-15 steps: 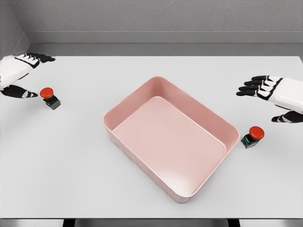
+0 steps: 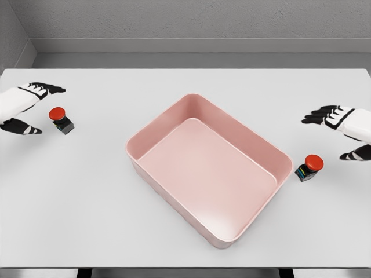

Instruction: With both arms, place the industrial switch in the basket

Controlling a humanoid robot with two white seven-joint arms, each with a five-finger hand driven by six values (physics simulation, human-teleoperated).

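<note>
Our left hand (image 2: 23,107) flanks left switch (image 2: 61,120), fingers spread, thumb below, holding nothing. Our right hand (image 2: 346,130) poised just beside right switch (image 2: 308,168), fingers open, empty. Pink basket (image 2: 174,116) sits centred between, likely within both arms' reach. Each switch: red mushroom button on dark block, standing on white table (image 2: 185,81).
</note>
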